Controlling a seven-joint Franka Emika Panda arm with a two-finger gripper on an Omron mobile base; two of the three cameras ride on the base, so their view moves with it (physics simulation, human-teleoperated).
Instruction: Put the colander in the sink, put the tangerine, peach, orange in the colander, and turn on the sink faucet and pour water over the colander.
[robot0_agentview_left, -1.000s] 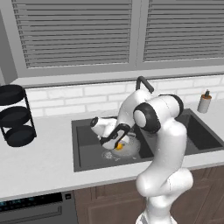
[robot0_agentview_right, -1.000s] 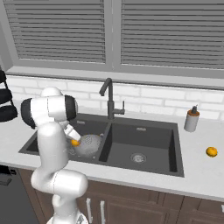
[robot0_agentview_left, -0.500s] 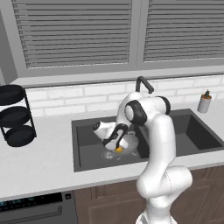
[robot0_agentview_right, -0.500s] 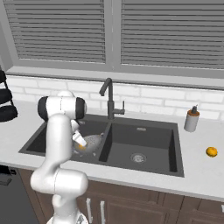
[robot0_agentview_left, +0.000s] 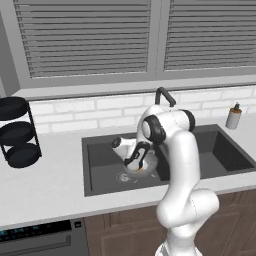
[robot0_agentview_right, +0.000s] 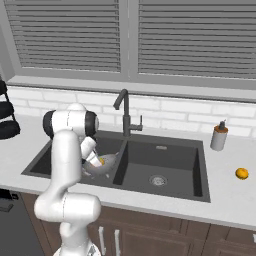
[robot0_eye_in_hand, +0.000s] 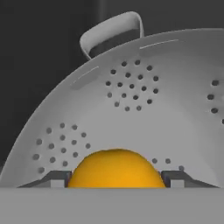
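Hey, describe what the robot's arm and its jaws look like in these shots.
The arm is glossy white with rounded, tube-like links and dark bands at the joints, rising from a bulbous white base. The gripper has two small dark grey jaws with lighter grey pads. No cables or markings are visible.

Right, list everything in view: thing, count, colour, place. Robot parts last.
sink: one, dark grey, two basins, set in the counter.
colander: one, silver-grey, in the sink basin nearer the rack.
orange fruit: one, between the gripper's fingertips, inside the colander.
second orange fruit: one, on the counter right of the sink.
sink faucet: one, dark grey, behind the sink.
soap bottle: one, beige, by the sink's far corner.
rack: one, black, three round shelves, on the counter.
gripper: one, dark tips, low in the colander.
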